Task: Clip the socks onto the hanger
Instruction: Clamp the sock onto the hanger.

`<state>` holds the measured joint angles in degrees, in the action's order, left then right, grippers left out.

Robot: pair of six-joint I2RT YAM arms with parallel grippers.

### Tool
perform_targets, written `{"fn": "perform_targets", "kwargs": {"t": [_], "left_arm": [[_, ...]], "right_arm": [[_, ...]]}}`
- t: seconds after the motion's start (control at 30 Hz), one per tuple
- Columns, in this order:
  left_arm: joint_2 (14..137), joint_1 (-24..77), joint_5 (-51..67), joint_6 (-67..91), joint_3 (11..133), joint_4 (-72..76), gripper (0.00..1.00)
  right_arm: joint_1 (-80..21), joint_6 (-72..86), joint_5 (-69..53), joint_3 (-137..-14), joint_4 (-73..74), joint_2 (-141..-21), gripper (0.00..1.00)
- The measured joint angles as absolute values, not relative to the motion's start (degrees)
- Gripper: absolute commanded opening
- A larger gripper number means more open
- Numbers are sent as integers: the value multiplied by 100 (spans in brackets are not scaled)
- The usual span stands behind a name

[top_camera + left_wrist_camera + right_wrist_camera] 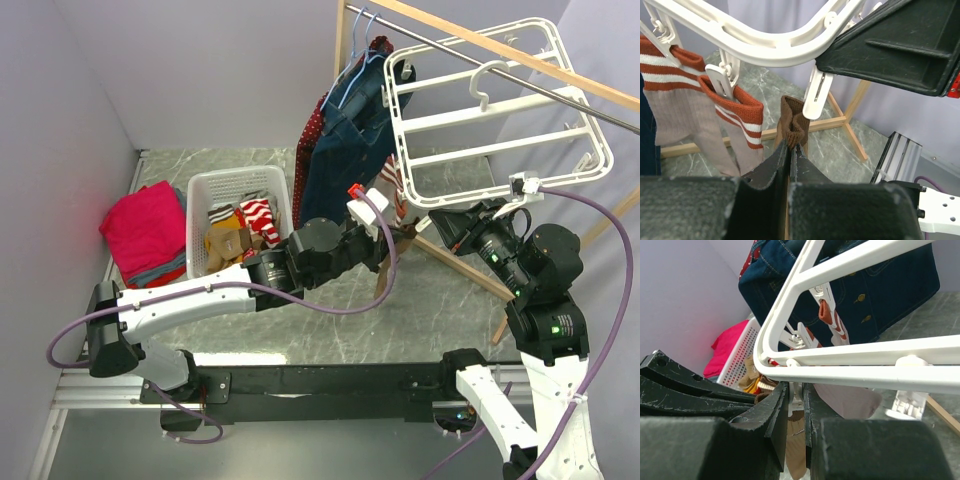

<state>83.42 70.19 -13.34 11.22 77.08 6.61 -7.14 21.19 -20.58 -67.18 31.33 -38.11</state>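
The white hanger (470,197) hangs tilted from a rod. My left gripper (790,145) is shut on the cuff of a brown sock (792,122) and holds it up just below an empty white clip (816,92) under the frame's corner (765,45). Two taupe socks with reddish-brown striped cuffs (740,125) hang clipped to its left. My right gripper (795,387) sits under the frame (865,372) with its jaws squeezed on a white clip (799,400); the brown sock shows below it. In the top view both grippers, left (392,240) and right (440,222), meet at the frame's near corner.
A white basket (205,190) with more socks stands left of centre. A folded pink cloth (145,230) lies at the far left. A navy garment (345,140) on a light-blue hanger (360,50) hangs behind. A wooden rack foot (470,275) crosses the table.
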Motion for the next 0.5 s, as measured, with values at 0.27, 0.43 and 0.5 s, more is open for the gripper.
{"fn": "perform_targets", "kwargs": {"t": [0.27,0.43,0.5], "left_arm": [[8353,7087,-1334,1048,7717,659,1],[8355,7126,-1341,1007,7719,633,1],[8361,7150,-1343,991,7719,626,1]], "right_arm": [[-714,2117,-1988,-6718,3181,-3811,11],[-714,2115,-1927,-6740,3223,-3813,11],[-714,2115,-1905,-6748,3229,-3813,11]]}}
